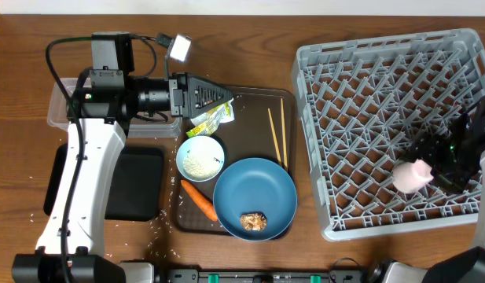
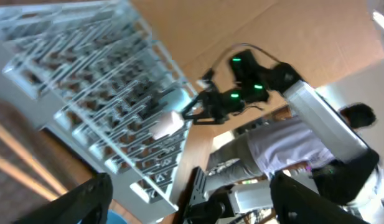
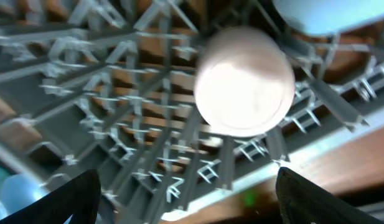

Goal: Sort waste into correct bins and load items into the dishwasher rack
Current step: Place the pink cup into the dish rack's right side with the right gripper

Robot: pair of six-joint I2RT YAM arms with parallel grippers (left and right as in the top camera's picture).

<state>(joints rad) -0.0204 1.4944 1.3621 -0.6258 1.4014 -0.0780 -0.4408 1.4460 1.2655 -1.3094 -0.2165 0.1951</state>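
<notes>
Jaws of the right gripper (image 3: 188, 183) are spread wide, clear of the pink cup (image 3: 244, 81), which is lodged among the pegs of the rack (image 3: 117, 93) near its corner. A straight upward retreat is advised, lest the cup be tipped. Left gripper (image 2: 192, 193) jaws are likewise wide and empty.

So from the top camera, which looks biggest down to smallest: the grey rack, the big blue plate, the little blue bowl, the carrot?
1. grey rack, by far the largest
2. big blue plate
3. little blue bowl
4. carrot, nearly as long as the bowl is wide but much thinner
</notes>
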